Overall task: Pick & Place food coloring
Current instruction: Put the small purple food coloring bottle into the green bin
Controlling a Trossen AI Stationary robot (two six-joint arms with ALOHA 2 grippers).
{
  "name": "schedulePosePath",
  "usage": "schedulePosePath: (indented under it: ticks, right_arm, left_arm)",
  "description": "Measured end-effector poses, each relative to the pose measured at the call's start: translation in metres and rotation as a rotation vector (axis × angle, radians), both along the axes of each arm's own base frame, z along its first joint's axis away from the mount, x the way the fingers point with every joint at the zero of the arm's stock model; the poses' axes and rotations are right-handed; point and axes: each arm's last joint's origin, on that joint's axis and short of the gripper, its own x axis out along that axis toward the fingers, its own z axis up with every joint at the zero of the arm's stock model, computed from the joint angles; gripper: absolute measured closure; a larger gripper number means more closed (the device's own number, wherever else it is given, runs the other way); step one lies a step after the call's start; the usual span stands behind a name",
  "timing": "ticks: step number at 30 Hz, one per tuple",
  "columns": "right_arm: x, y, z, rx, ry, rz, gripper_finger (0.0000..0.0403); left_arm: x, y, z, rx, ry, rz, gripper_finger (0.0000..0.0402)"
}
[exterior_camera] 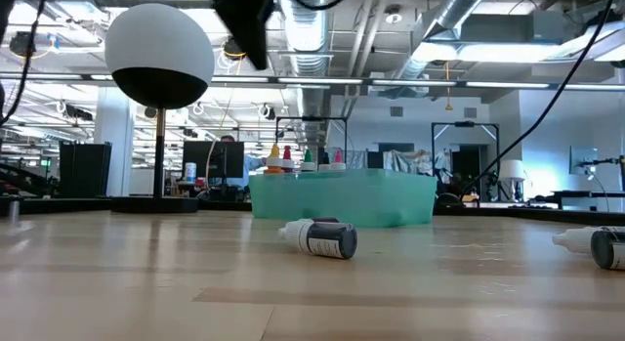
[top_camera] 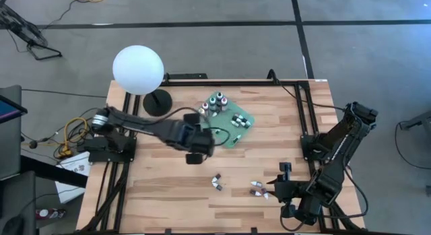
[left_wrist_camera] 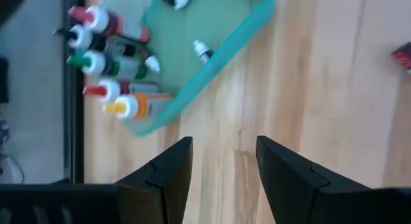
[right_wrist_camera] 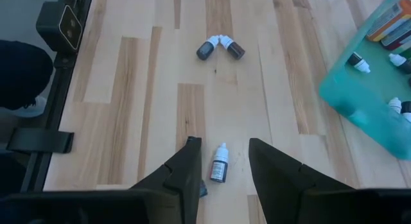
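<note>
Small food coloring bottles lie on their sides on the wooden table: a pair (top_camera: 217,182) (right_wrist_camera: 220,48) near the middle and a few (top_camera: 258,188) near the right arm. More stand and lie in the green tray (top_camera: 229,130) (left_wrist_camera: 212,63). My left gripper (top_camera: 202,146) (left_wrist_camera: 221,144) hovers open, just off the tray's near left edge, with nothing between its fingers. My right gripper (top_camera: 285,172) (right_wrist_camera: 221,144) is open above the table, and one white-tipped bottle (right_wrist_camera: 219,163) lies on the wood below the gap between its fingers.
A white globe lamp (top_camera: 138,70) on a black base (top_camera: 157,102) stands at the far left, beside the tray. Black frame rails (top_camera: 303,114) run along the table's left, far and right sides. Bare wood lies at the near left (top_camera: 155,194).
</note>
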Motion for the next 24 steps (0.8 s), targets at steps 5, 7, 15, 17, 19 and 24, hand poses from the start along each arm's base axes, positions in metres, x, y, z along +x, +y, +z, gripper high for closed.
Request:
schedulePosePath:
  ticks: [5, 7, 15, 17, 19, 24]
  right_arm:
    - [0.0, 0.0, 0.0, -0.009, -0.012, -0.005, 0.0281]
    - [0.001, -0.001, 0.001, -0.031, -0.047, -0.021, 0.0281]
    - [0.024, -0.015, 0.001, 0.032, -0.111, -0.193, 0.0281]
    - [0.033, -0.019, -0.005, 0.05, -0.082, -0.242, 0.0281]
    - [0.041, -0.02, -0.014, 0.06, -0.042, -0.275, 0.0281]
    - [0.055, -0.019, -0.04, 0.178, 0.125, -0.385, 0.0281]
  left_arm:
    - [-0.041, -0.002, -0.021, 0.009, -0.137, 0.061, 0.0235]
    - [-0.056, -0.002, -0.031, -0.022, -0.221, 0.079, 0.0235]
    - [-0.094, -0.015, -0.062, -0.172, -0.58, 0.037, 0.0235]
    - [-0.098, -0.021, -0.068, -0.201, -0.654, -0.003, 0.0235]
    - [-0.099, -0.028, -0.072, -0.219, -0.723, -0.05, 0.0235]
    - [-0.099, -0.043, -0.073, -0.202, -0.796, -0.165, 0.0235]
